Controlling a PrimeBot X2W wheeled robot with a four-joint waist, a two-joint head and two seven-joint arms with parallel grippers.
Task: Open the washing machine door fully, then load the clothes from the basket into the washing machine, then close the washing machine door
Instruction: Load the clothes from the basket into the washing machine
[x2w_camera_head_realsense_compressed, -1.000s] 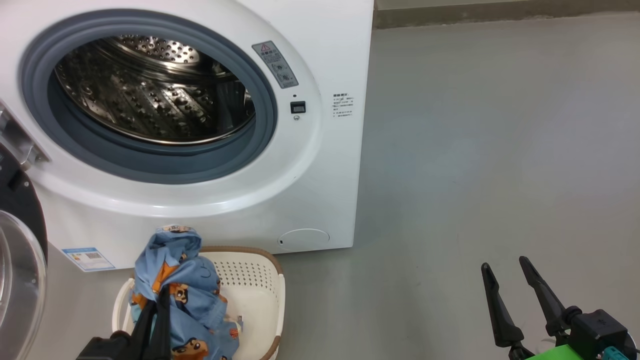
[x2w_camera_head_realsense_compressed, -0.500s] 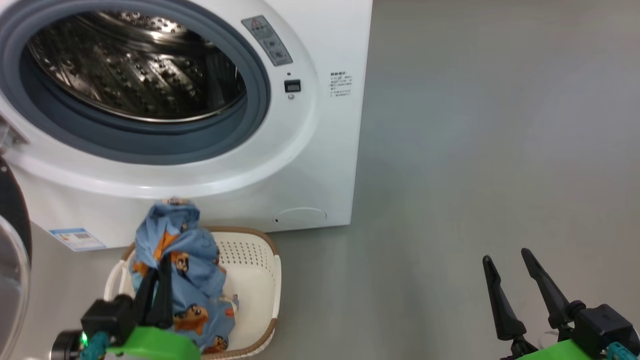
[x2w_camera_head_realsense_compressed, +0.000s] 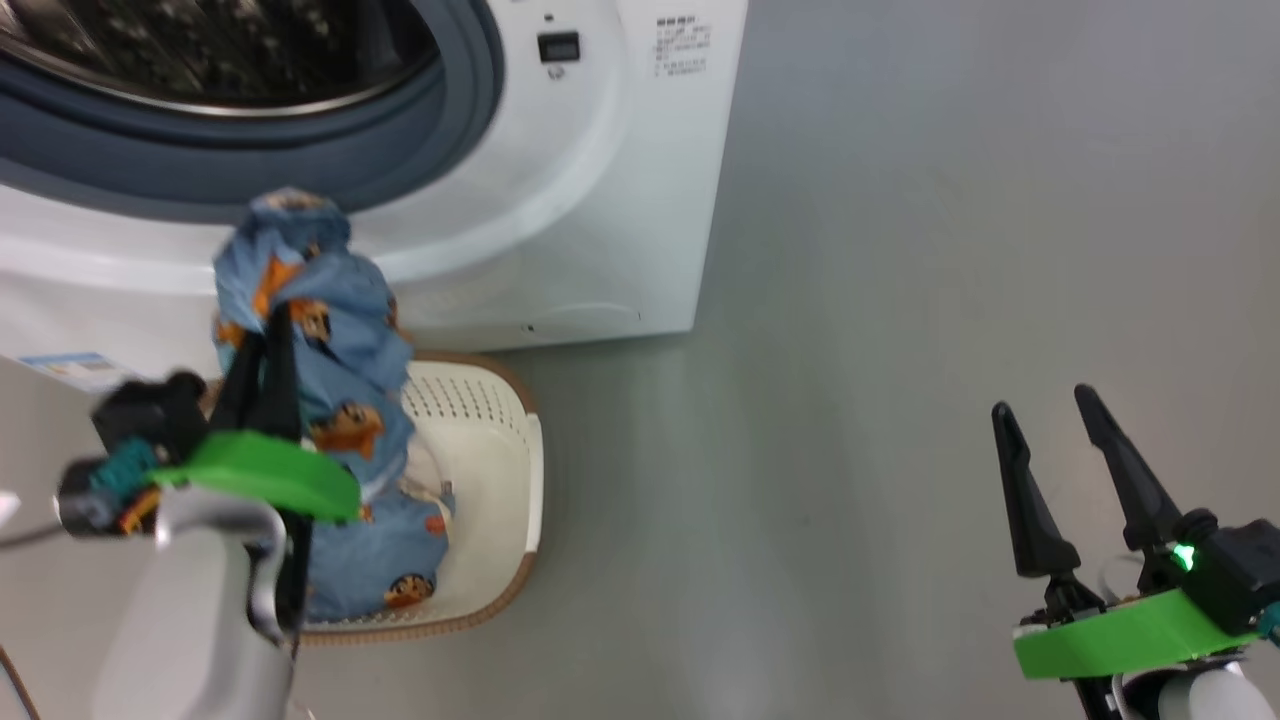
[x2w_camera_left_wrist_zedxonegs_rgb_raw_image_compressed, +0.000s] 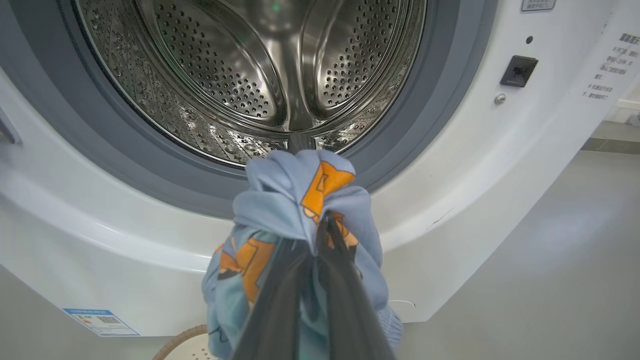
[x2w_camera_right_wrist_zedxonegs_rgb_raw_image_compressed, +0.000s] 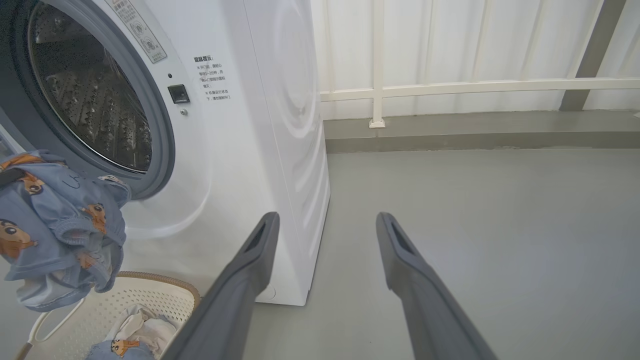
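Fingers (x2w_camera_left_wrist_zedxonegs_rgb_raw_image_compressed: 280, 300) of the left gripper (x2w_camera_head_realsense_compressed: 272, 318) clamp a bunch of the clothes (x2w_camera_left_wrist_zedxonegs_rgb_raw_image_compressed: 295, 195) above the basket (x2w_camera_head_realsense_compressed: 500, 450), just below the washing machine (x2w_camera_head_realsense_compressed: 600, 200) opening. Right gripper (x2w_camera_head_realsense_compressed: 1042, 400) stands open, empty. Recommended: lift over the gasket (x2w_camera_left_wrist_zedxonegs_rgb_raw_image_compressed: 455, 75) lip, reach deep into the drum (x2w_camera_left_wrist_zedxonegs_rgb_raw_image_compressed: 260, 75), then release.

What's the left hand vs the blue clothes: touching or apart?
Touching. The left wrist view shows the left hand shut on the clothes, with fabric bunched around the grip.
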